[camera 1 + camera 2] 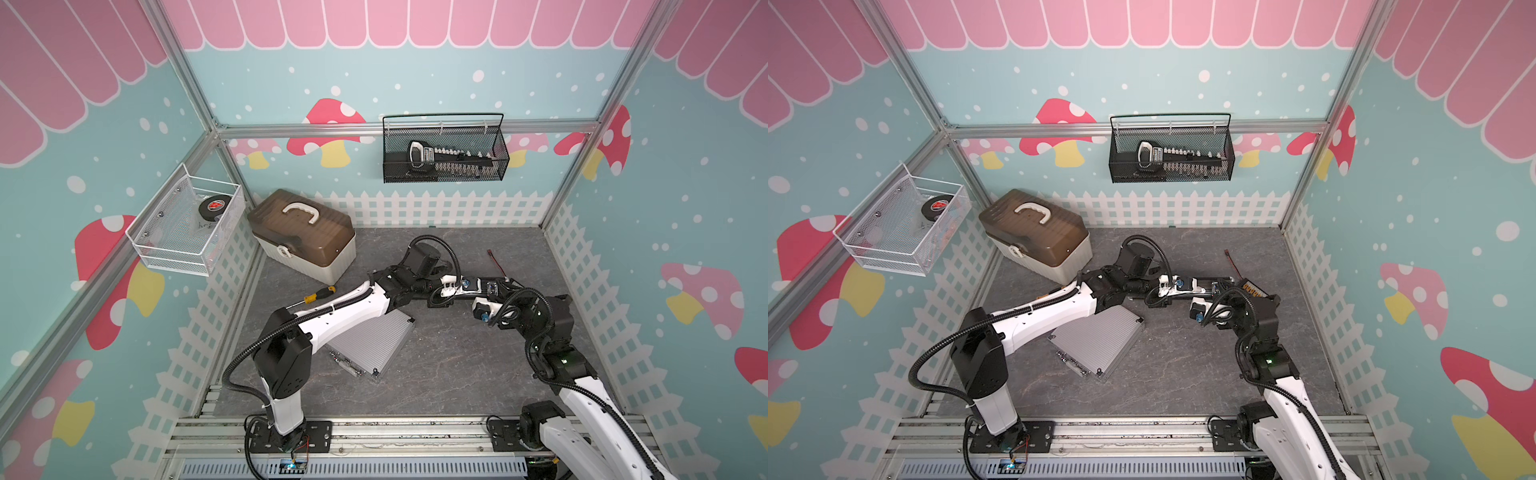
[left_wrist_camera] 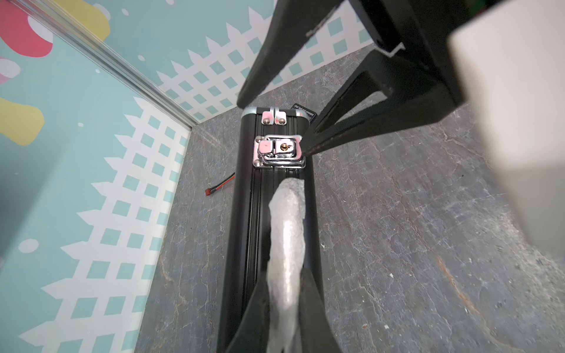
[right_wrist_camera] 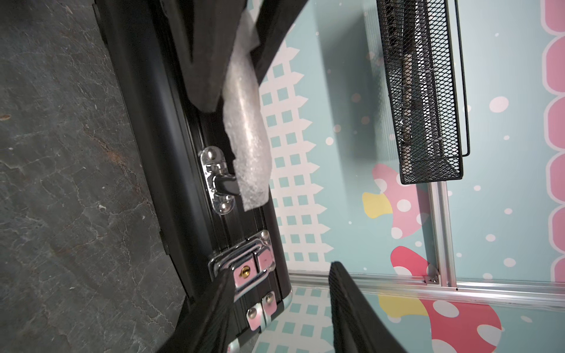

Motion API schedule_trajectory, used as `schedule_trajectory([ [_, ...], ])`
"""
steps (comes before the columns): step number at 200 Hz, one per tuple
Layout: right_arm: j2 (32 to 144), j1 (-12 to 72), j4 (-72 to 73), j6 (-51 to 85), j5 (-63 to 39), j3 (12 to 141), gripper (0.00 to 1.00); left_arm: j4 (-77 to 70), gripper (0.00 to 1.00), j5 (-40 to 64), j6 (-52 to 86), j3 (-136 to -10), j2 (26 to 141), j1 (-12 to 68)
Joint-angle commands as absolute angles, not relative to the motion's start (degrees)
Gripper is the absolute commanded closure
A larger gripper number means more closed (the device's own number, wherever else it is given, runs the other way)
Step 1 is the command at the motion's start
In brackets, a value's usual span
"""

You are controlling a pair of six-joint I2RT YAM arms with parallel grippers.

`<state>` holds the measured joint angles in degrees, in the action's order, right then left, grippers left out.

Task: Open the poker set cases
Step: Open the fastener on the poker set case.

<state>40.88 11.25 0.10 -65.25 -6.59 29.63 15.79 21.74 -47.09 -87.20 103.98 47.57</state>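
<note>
Left wrist: left end effector (image 2: 284, 278) around black case (image 2: 244, 207) handle (image 2: 287, 232).

Both top views: mounted high at front side, looking steeply down toward back wall (image 1: 415, 83); far, whole desk (image 1: 457, 374) inside. My left wrist view: very near, looking along top edge of black case (image 2: 244, 229) to wall corner (image 2: 192, 123). My right wrist view: equally near, looking across case to back wall. Both wrist views share wrapped handle (image 2: 287, 232), latch (image 2: 279, 149) and that edge.
</note>
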Motion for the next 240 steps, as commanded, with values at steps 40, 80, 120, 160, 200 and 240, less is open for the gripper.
schedule_trajectory([
  [40, 41.6, 11.1, 0.3, -67.8, -6.8, 28.3, 0.50, 14.0, 1.00, 25.5, -47.7, -90.4, 103.4, 46.9],
  [80, 42.4, 11.1, 3.1, -68.7, -4.7, 27.4, 0.50, 14.1, 1.00, 26.0, -47.6, -90.4, 103.4, 46.8],
  [120, 42.8, 11.1, 5.1, -68.5, -3.9, 27.3, 0.50, 14.4, 1.00, 26.5, -47.6, -90.3, 103.3, 46.8],
  [160, 43.0, 11.1, 6.7, -69.4, -2.9, 27.1, 0.51, 15.2, 1.00, 28.1, -47.8, -90.0, 103.1, 46.8],
  [200, 43.1, 11.1, 9.5, -70.0, -1.7, 26.7, 0.52, 17.1, 1.00, 30.5, -48.8, -90.0, 102.9, 46.9],
  [240, 42.7, 11.1, 12.2, -68.9, -0.7, 26.8, 0.55, 18.5, 1.00, 30.8, -49.9, -89.3, 103.2, 47.3],
])
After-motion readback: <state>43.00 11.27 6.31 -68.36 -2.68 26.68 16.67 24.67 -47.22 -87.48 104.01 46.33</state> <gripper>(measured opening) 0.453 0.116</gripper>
